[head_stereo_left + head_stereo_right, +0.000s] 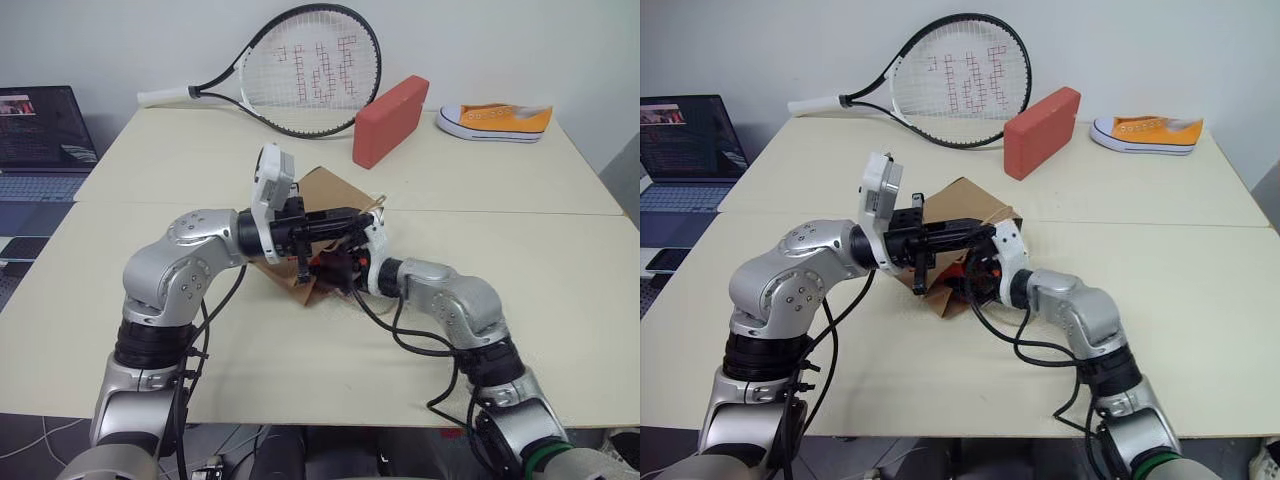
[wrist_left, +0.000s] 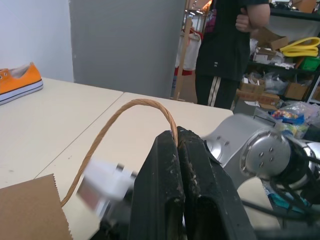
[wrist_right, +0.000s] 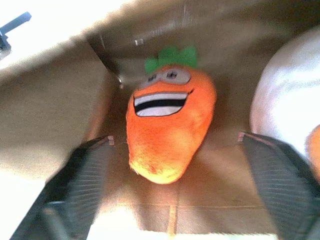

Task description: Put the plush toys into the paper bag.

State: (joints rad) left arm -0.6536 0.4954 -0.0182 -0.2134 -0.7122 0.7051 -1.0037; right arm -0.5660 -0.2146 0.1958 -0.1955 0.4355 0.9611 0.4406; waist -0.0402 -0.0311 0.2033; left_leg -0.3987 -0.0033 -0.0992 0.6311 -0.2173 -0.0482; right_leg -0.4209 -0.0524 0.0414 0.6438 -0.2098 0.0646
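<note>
Even, diffuse room light in both head views; soft shadow only. Right wrist view motion-blurred, blown out to white beside the right gripper [image 3: 175, 190]; carrot toy [image 3: 170, 127] between its spread fingers soft-edged. Left wrist view: near fingers [image 2: 170, 190] sharp, background mildly defocused.

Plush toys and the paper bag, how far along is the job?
Nearly done. The carrot and the white egg toy both lie inside the paper bag. The left claw pinches a bag handle; the right claw is open, carrot released. Left: withdraw.
</note>
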